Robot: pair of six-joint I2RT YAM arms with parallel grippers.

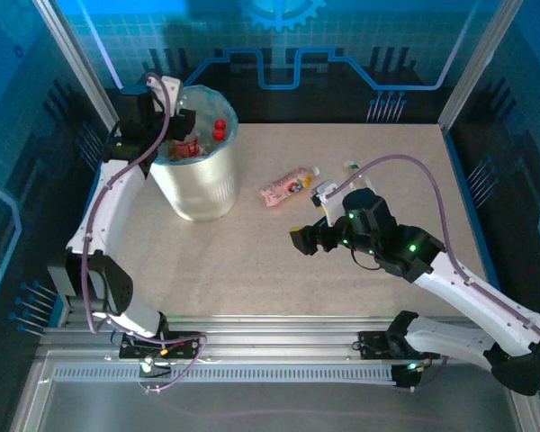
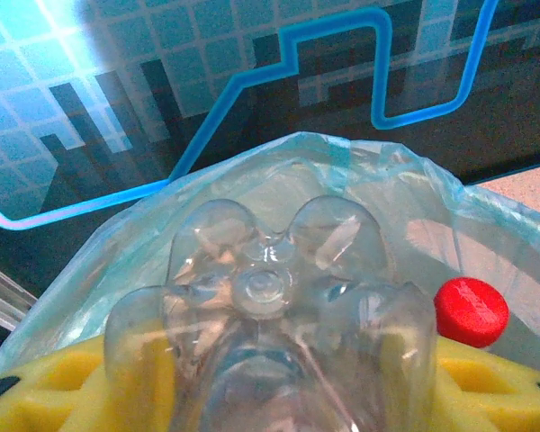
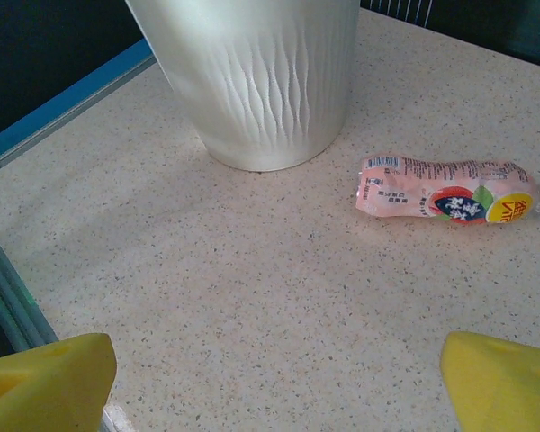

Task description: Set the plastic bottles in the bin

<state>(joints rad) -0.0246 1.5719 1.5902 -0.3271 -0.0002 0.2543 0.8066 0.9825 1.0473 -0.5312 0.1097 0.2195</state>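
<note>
The white ribbed bin (image 1: pixel 198 184) stands near the far left corner of the table (image 1: pixel 252 270), close to its left edge. It is lined with a thin blue bag (image 1: pixel 218 101) folded over the rim. Inside lie several bottles, among them a red cap (image 1: pixel 220 126) and a red label (image 1: pixel 187 148).

The left claw (image 1: pixel 177 126) hangs over the bin's mouth, pinching a clear bottle (image 2: pixel 270 297) between its yellow pads (image 2: pixel 45 396). The bottle's lumpy base faces the wrist camera, with the bag's rim behind it and a red cap (image 2: pixel 471 311) lower right.

A pink bottle (image 1: pixel 288 186) lies on its side on the table, right of the bin and apart from it. A white-labelled bottle (image 1: pixel 328 192) lies just beside it, further right.

The right claw (image 1: pixel 304 241) hovers above the table's middle, spread wide and holding nothing. It is nearer the front than the pink bottle (image 3: pixel 445 191), with bare table (image 3: pixel 207 297) between. The front half of the table lies open.
</note>
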